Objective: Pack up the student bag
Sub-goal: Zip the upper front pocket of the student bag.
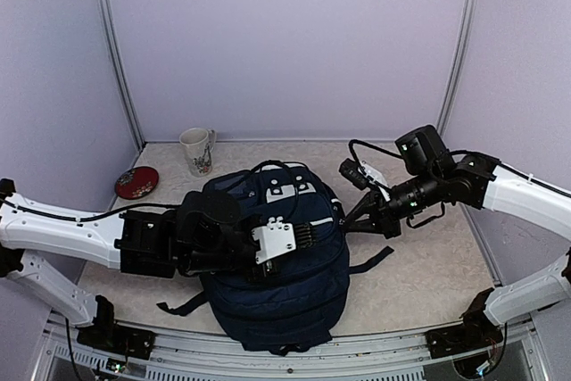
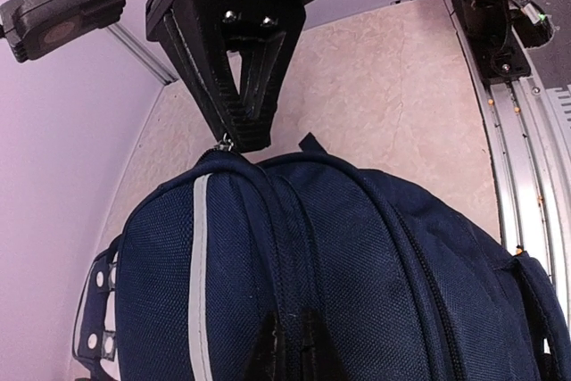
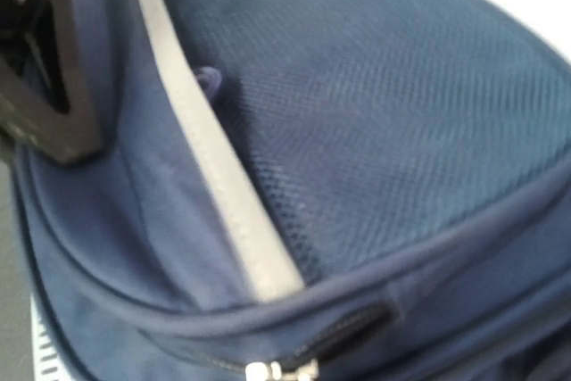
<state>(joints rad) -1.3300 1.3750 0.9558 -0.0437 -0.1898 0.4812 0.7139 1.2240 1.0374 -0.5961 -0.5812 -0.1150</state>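
The student bag (image 1: 277,283) lies in the middle of the table, dark navy with a pale stripe (image 2: 198,256). My left gripper (image 1: 308,234) reaches over it from the left. In the left wrist view its fingertips (image 2: 268,350) are shut on a raised fold of the bag's fabric beside a zip seam. My right gripper (image 1: 343,220) comes in from the right. It shows in the left wrist view as a black wedge (image 2: 243,127), shut on a small metal zip pull (image 2: 225,143) at the bag's edge. In the right wrist view the zip pull (image 3: 277,370) sits at the bottom edge, and my own right fingers are hidden.
A white patterned mug (image 1: 197,150) and a small red dish (image 1: 136,182) stand at the back left of the table. Black bag straps (image 1: 370,263) trail to the right and front left. A metal rail (image 2: 517,131) runs along the table's near edge.
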